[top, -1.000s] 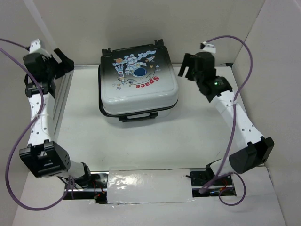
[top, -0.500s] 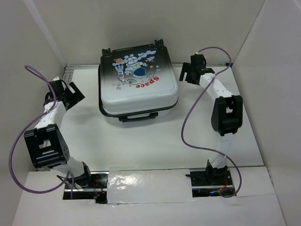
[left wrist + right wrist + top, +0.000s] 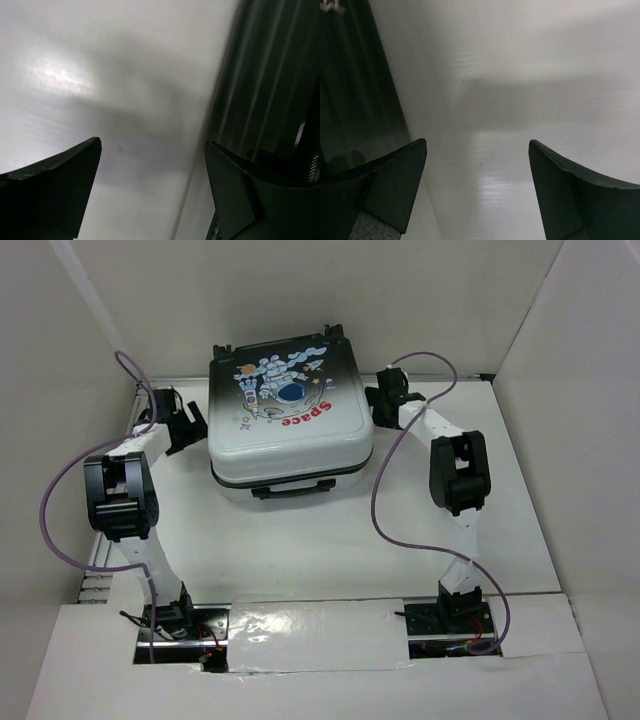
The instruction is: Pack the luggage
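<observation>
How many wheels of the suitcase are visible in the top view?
2. Both are at the far edge of the luggage: left wheel and right wheel. Others may be hidden underneath.

We find the luggage [image 3: 292,420] lying flat on the far half of the tabletop [image 3: 320,540], its handle side toward the arm bases and its wheels toward the back wall. Our left pincer [image 3: 185,427] is just beside its left side and our right pincer [image 3: 386,400] just beside its right. Whether either touches it, we cannot tell.
</observation>
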